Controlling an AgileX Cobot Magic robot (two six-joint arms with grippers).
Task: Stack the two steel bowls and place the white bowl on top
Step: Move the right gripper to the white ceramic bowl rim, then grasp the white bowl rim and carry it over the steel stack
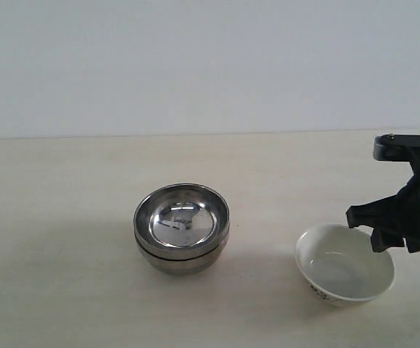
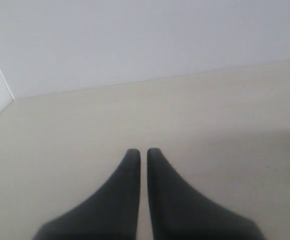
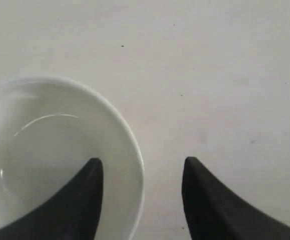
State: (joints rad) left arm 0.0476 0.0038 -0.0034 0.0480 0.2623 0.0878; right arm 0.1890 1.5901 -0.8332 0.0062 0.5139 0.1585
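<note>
The two steel bowls point(image 1: 182, 228) are stacked, but the white bowl point(image 1: 345, 267), right of them on the worktop point(image 1: 64, 217), is not on top yet; the right gripper point(image 3: 142, 162) holds its fingers point(image 3: 79, 200) apart across the bowl's rim, and the left gripper point(image 2: 140, 152) has its own together.

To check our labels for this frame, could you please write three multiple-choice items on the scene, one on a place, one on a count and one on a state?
1. In the exterior view, where is the white bowl?
A. Right of the steel bowls
B. On top of the steel bowls
C. Left of them

2. How many steel bowls are there?
A. One
B. Two, nested
C. Three

3. How does the right gripper stand?
A. Shut on nothing
B. Open, astride the white bowl's rim
C. Shut on a steel bowl

Answers:
1 A: it sits apart at the right.
2 B: two rims show, one inside the other.
3 B: one finger is inside the rim and one outside.
</note>
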